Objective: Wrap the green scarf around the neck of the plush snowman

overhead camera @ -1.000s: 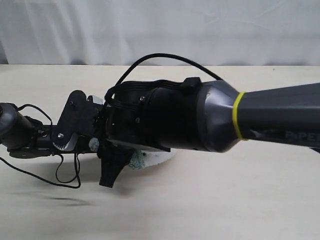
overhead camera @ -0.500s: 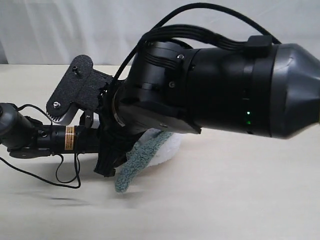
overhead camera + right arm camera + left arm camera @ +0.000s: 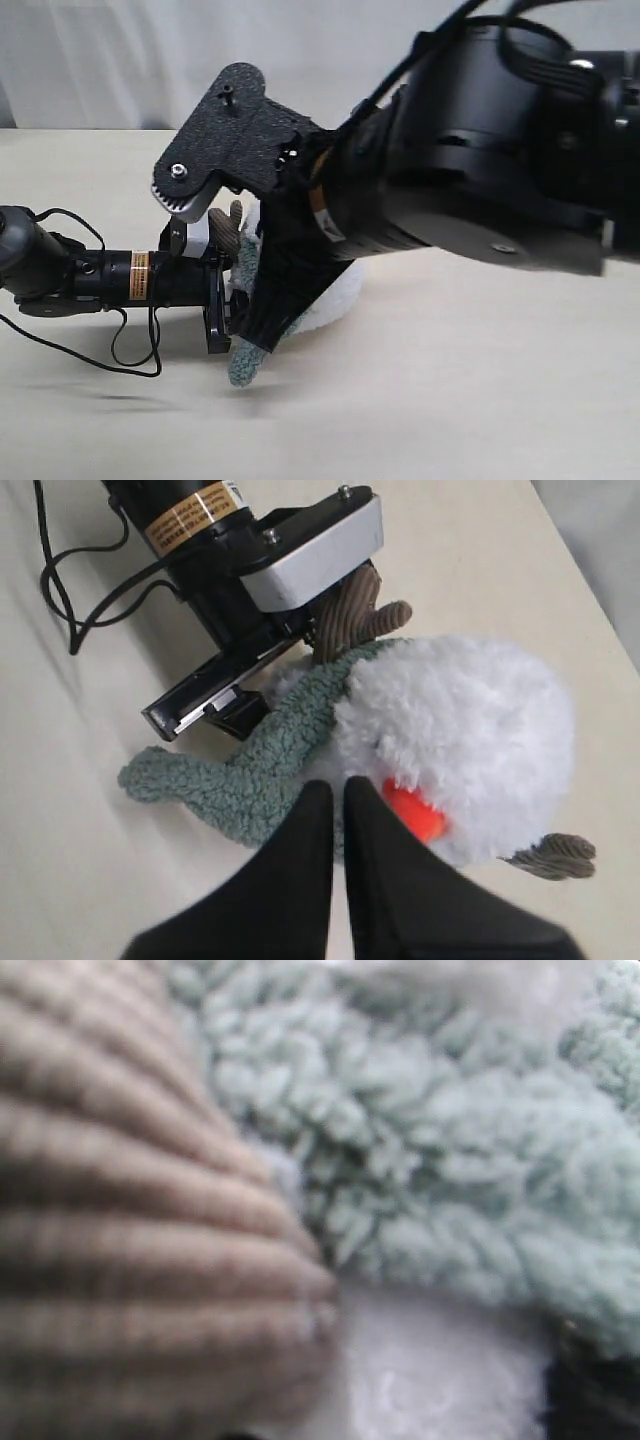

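Note:
The plush snowman (image 3: 470, 730) lies on the table, orange nose (image 3: 415, 815) towards my right gripper (image 3: 333, 785). That gripper is shut, with nothing seen between its black fingers, and its tips hover over the green scarf (image 3: 250, 770). The scarf runs from the snowman's neck crease down to a loose end on the table (image 3: 243, 362). My left gripper (image 3: 285, 670) reaches in from the side with its jaws wide apart around the snowman's body and the scarf. Up close, the left wrist view shows only a brown twig arm (image 3: 130, 1240), scarf (image 3: 450, 1180) and white fur (image 3: 430, 1370).
My right arm (image 3: 480, 190) fills the upper right of the exterior view and hides most of the snowman (image 3: 338, 298). The left arm's black cable (image 3: 130, 355) loops on the beige table (image 3: 450, 400). A white curtain (image 3: 100, 60) hangs behind.
My right arm has swung up and to the right and its gripper has closed. The scarf's end now lies in view on the table. The left arm has held still.

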